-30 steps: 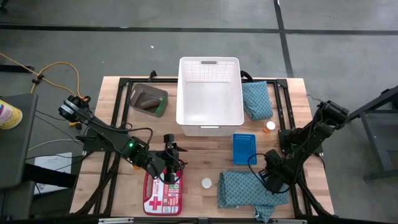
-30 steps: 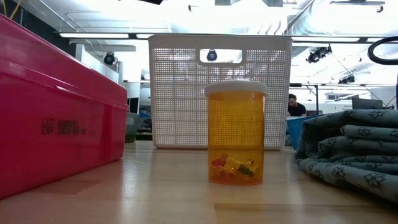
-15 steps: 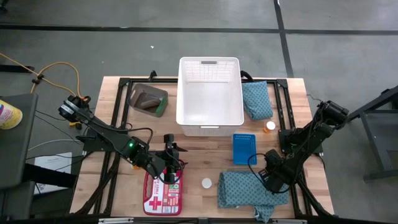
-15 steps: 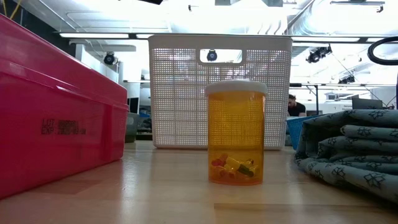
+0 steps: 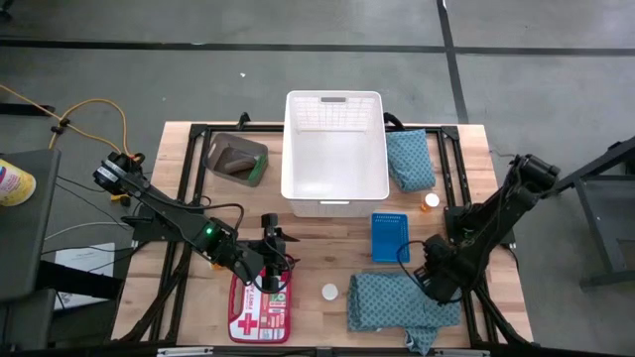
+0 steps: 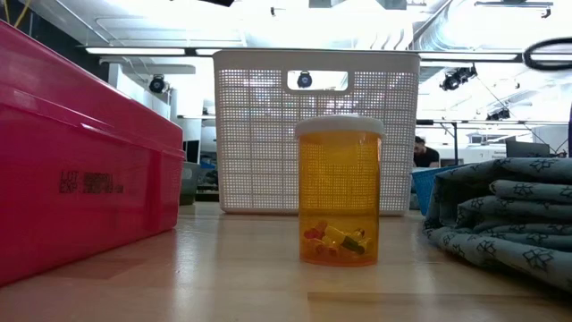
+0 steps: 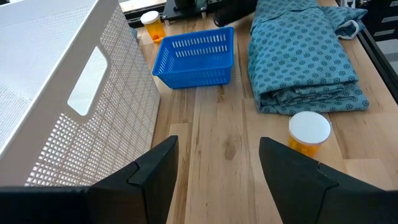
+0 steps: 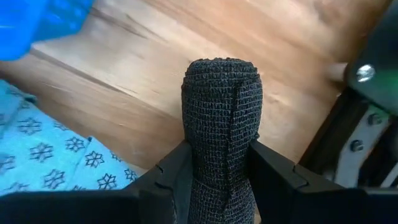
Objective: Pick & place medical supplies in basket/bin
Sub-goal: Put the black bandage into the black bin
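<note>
My right gripper (image 5: 437,283) hangs over the table's near right, beside the near teal cloth (image 5: 397,307), and is shut on a black roll (image 8: 221,118). My left gripper (image 7: 214,168) stands open and empty over the far end of a red first-aid box (image 5: 260,307). The white basket (image 5: 335,149) stands at the far middle, and the grey bin (image 5: 236,159) with a brown roll and a green piece stands left of it. A second teal cloth (image 5: 410,159) lies right of the basket. One orange bottle (image 5: 430,201) stands near it; another, white-capped (image 5: 329,292), stands at the near middle. My right gripper pinches the black roll by its two opposite sides (image 8: 193,155) between its two fingers (image 8: 171,177). The fingers come from above, pointing down. The roll reaches out past the fingertips, its free end (image 8: 221,68) toward the wooden tabletop below.
A small blue tray (image 5: 390,236) lies between the basket and the near teal cloth. The low view shows the red box (image 6: 80,152) at the left, the capped bottle (image 6: 340,192) before the basket, the cloth at the right, and a person far behind.
</note>
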You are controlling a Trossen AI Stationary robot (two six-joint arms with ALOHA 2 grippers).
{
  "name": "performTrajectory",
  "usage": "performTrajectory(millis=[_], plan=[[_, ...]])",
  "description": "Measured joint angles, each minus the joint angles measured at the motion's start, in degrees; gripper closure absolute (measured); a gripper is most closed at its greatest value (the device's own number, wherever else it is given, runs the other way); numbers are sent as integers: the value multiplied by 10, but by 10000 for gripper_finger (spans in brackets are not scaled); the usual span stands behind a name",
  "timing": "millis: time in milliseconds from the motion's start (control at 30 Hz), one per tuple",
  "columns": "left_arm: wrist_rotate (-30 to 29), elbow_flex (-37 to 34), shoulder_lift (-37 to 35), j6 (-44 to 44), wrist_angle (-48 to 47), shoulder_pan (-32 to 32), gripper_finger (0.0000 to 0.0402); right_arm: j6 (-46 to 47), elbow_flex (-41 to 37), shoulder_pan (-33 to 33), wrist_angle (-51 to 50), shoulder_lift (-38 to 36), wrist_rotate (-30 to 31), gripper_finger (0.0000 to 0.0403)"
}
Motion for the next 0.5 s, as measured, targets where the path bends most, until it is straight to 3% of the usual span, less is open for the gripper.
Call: performTrajectory(millis=[500], plan=[[0, 0, 0, 0, 0, 0, 186, -29, 0, 0, -66, -195, 94, 275]])
